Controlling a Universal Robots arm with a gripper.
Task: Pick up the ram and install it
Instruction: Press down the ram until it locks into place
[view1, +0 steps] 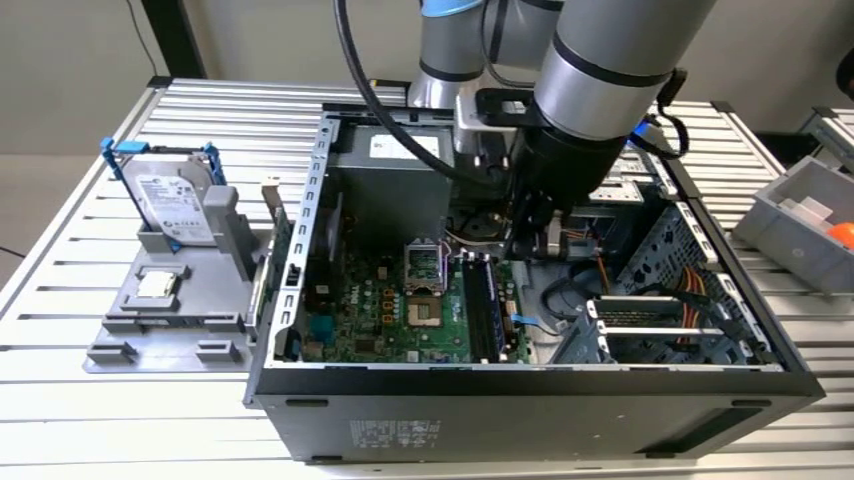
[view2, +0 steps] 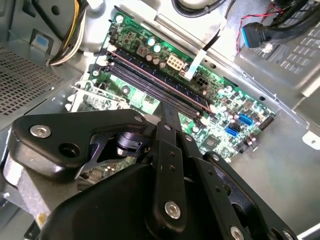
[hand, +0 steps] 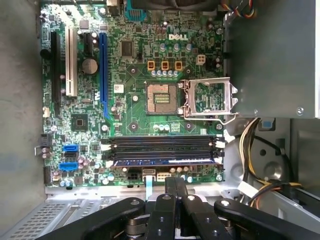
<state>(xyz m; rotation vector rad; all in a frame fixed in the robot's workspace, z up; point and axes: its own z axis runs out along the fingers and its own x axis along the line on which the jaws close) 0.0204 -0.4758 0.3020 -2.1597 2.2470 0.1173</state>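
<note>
The ram (hand: 165, 162) is a long dark blue-green stick lying in the memory slot nearest the motherboard's edge, level with the empty slots (hand: 162, 145) beside it. In the second wrist view the ram (view2: 150, 75) runs as a dark strip with a thin reddish edge. My gripper (hand: 175, 180) hangs over the board's edge just outside that slot, its black fingers (hand: 170, 187) pressed together with nothing visible between them. In the exterior view the gripper (view1: 541, 240) is down inside the open computer case (view1: 534, 385), above the far end of the memory slots (view1: 483, 310).
The CPU socket (hand: 207, 97) stands open with its metal frame lifted. Bundled cables (hand: 255, 145) and a drive cage (view1: 667, 320) crowd the case beside the slots. Outside, a silver hard drive in a blue frame (view1: 174, 205) and a small chip (view1: 156, 285) rest on a grey fixture.
</note>
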